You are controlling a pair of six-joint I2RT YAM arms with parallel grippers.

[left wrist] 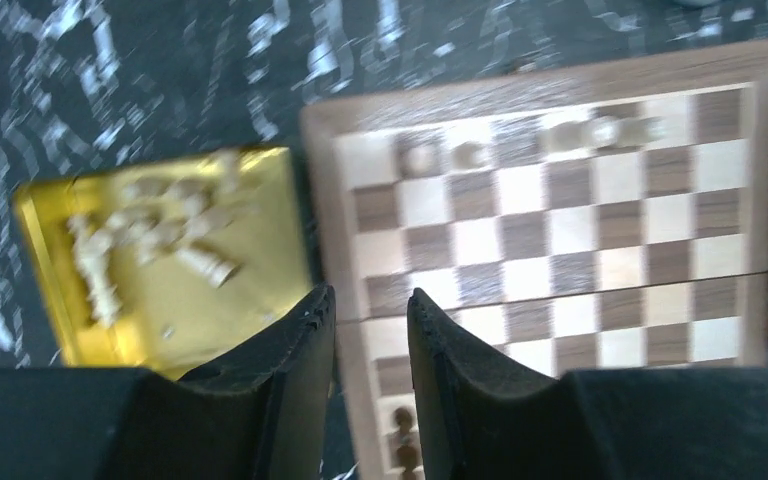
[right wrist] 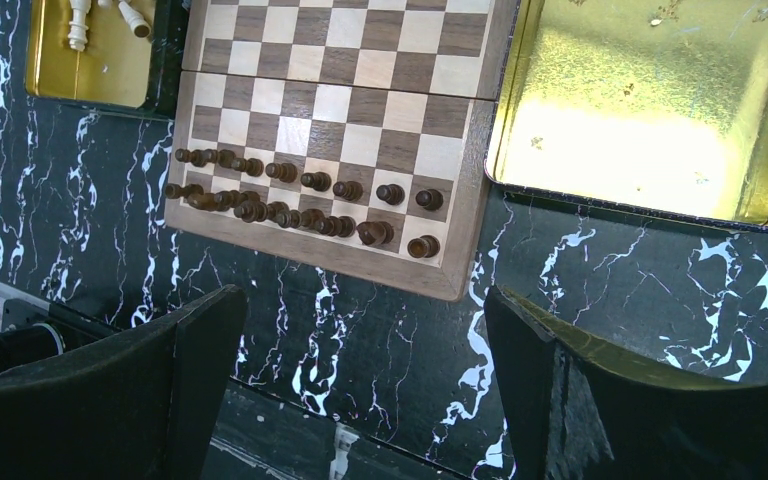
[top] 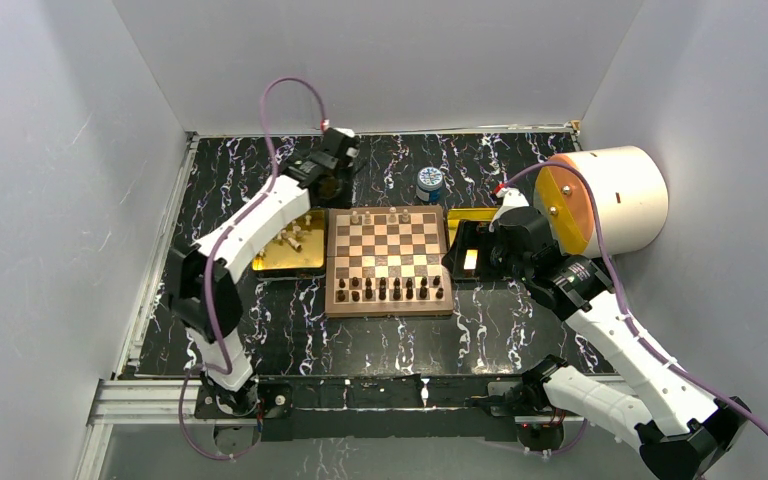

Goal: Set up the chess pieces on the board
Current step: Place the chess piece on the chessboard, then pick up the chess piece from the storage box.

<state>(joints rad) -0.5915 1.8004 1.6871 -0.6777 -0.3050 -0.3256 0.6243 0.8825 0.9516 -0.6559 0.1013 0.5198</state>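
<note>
1. Left gripper [left wrist: 370, 300], jaws narrowly apart and empty, hangs between tray [left wrist: 140, 335] and board [left wrist: 560, 235].
2. Cream pieces [left wrist: 150, 235] lie jumbled in the tray, a few on the board's far row: a pinch could catch two.
3. Right gripper [right wrist: 365, 300], spread wide, hovers near dark pieces [right wrist: 300, 200]: a swing could topple them.

No readable text, numbers or brands on board [top: 388, 255], gold trays [right wrist: 640, 120] or jar [top: 429, 183]; jar's blue-white label too small to make out.
</note>
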